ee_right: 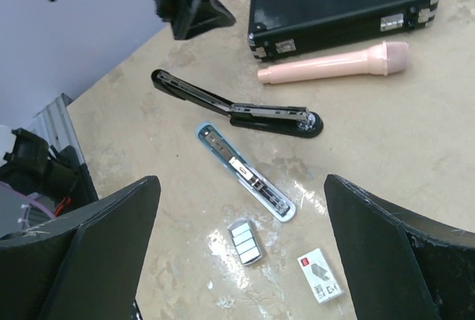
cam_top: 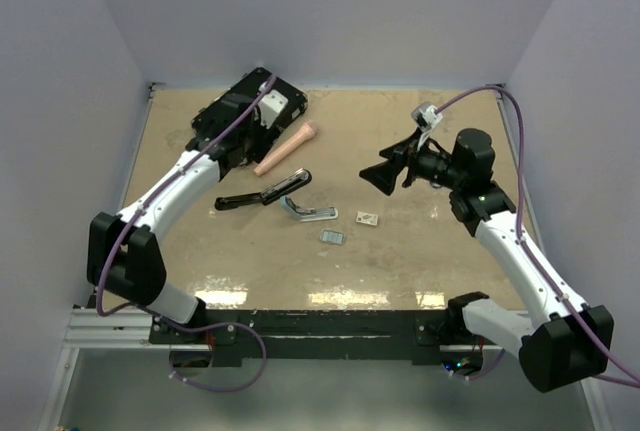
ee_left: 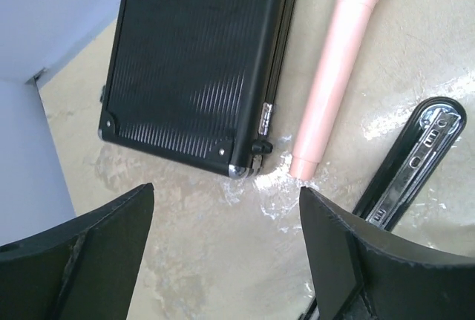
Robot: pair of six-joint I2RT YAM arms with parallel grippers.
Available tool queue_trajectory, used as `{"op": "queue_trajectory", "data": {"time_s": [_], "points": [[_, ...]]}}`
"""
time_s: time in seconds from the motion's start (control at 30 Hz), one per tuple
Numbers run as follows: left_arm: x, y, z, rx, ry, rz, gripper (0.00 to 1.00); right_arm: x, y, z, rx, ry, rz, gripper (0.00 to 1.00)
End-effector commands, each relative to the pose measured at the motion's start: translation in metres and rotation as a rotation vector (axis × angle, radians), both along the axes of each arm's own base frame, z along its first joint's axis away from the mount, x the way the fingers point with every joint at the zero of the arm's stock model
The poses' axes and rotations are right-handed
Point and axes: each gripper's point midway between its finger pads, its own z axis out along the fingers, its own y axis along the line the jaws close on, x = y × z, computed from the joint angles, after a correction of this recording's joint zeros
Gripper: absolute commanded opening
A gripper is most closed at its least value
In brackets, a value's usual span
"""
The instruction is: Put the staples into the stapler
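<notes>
Tabletop (cam_top: 200, 251) of pale board carries everything here. Biggest on it is a black ribbed case (cam_top: 250, 101), shut, lying at the far left. Just beside it lies a pink microphone-shaped stick (cam_top: 287, 148), with a narrow gap between the two. Nearer the arms sits a black stapler (cam_top: 262, 191), swung open so its metal channel shows. Close to its right end lies a second stapler (cam_top: 305, 211) — pale blue and silver, flat on the table with its track facing up. Right of that rests a small white box (cam_top: 367, 218) with a red mark. The staples (cam_top: 332, 237) — a small grey ribbed block — lie flat on the table on the near side of the silver stapler, just left of the box, touching neither. The left gripper (ee_left: 226, 197) hovers over bare board by the case's corner, fingers spread wide and holding nothing. The right gripper (ee_right: 243, 185) hangs over bare board to the right of the staplers, fingers wide apart too, empty.
</notes>
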Motion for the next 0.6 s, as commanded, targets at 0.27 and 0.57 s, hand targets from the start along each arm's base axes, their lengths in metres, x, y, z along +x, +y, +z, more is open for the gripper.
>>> {"op": "queue_trajectory", "data": {"time_s": [0.27, 0.57], "points": [[-0.071, 0.015, 0.045, -0.529, -0.209, 0.263, 0.95, 0.046, 0.063, -0.080, -0.226, 0.205, 0.007, 0.98], [-0.144, 0.048, 0.052, -0.671, -0.401, 0.277, 1.00, 0.064, 0.094, -0.174, -0.324, 0.386, 0.077, 0.98]]}}
